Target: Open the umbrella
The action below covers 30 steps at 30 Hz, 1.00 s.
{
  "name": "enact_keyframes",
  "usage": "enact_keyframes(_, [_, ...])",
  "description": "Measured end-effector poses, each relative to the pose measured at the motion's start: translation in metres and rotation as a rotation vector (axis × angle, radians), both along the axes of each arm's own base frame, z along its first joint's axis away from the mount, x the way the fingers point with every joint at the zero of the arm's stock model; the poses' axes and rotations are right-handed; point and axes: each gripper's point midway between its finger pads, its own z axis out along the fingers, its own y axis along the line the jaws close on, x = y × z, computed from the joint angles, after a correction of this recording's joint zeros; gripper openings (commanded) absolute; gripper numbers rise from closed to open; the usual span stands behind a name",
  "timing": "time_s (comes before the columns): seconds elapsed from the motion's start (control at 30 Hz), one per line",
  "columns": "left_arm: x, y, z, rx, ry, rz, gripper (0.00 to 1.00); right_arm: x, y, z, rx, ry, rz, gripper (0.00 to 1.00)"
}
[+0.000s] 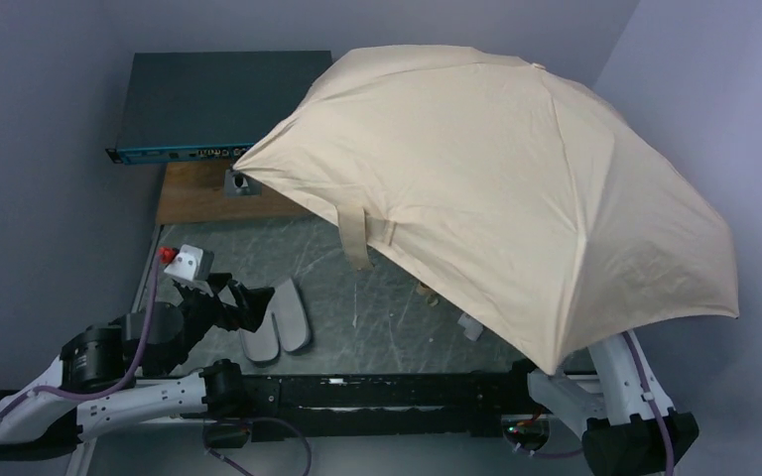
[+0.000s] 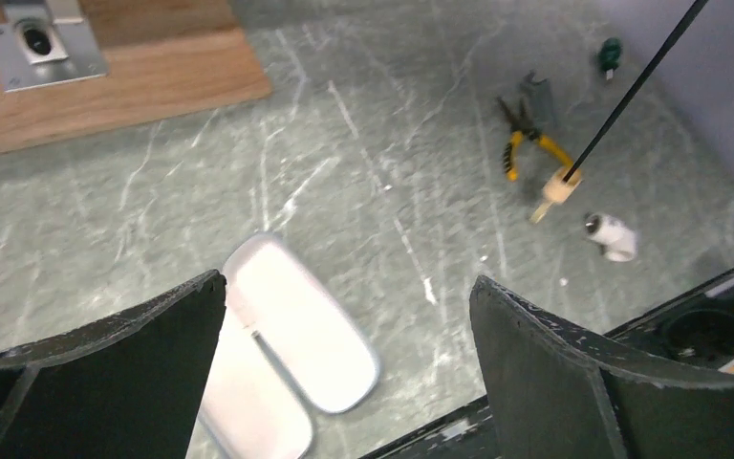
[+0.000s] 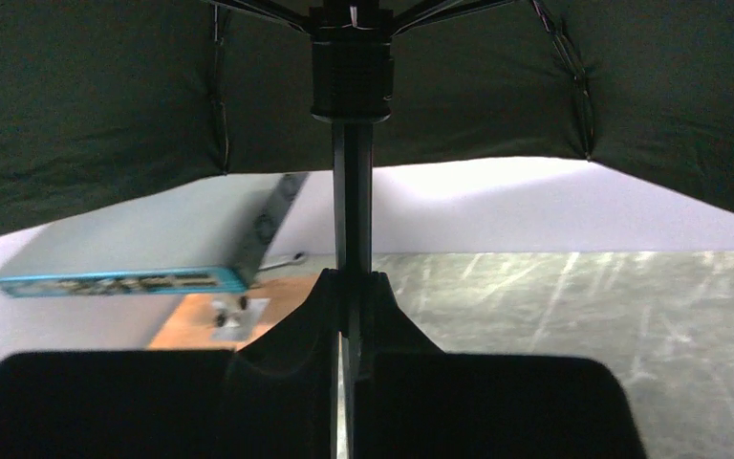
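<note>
Cream-beige fabric of the umbrella [image 1: 496,188] stands fully spread and tilted over the table's right half, its low rim dipping past the near right corner. Open green-grey table [image 1: 377,307] shows between the canopy's left edge and the left arm. The right gripper [image 3: 349,287] pinches the black shaft [image 3: 352,210] under the canopy. The left gripper [image 2: 346,287] hangs spread wide over the lavender-grey case shells [image 2: 287,335], well apart from the umbrella.

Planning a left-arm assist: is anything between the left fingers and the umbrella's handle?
Nothing visible. The open left gripper faces bare table toward the umbrella handle; the case shells lie lower left, the pliers beyond it.
</note>
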Motion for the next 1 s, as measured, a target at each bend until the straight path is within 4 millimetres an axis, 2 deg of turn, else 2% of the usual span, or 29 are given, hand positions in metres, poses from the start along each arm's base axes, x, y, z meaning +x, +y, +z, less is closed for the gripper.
enact_keyframes(0.1, [-0.003,0.014,-0.017,0.015,0.028,0.028,0.99,0.023,-0.006,-0.010,-0.050,0.006,-0.069,0.00])
enact_keyframes(0.3, [-0.003,0.025,-0.022,0.011,0.034,0.060,0.99,0.060,-0.003,-0.028,-0.140,0.027,-0.157,0.00])
enact_keyframes(0.6, [-0.002,0.024,-0.026,0.033,0.043,0.067,0.99,0.088,-0.014,-0.028,-0.213,-0.004,-0.283,0.00])
enact_keyframes(0.73, [-0.002,0.025,-0.025,0.028,0.041,0.066,0.99,0.101,-0.019,-0.050,-0.247,0.043,-0.325,0.00])
enact_keyframes(0.87, [-0.003,0.028,-0.024,0.011,0.036,0.065,0.99,0.106,-0.025,-0.076,-0.260,0.092,-0.361,0.00])
enact_keyframes(1.0, [-0.003,0.028,-0.024,0.009,0.035,0.065,0.99,0.108,-0.032,-0.093,-0.254,0.125,-0.404,0.00])
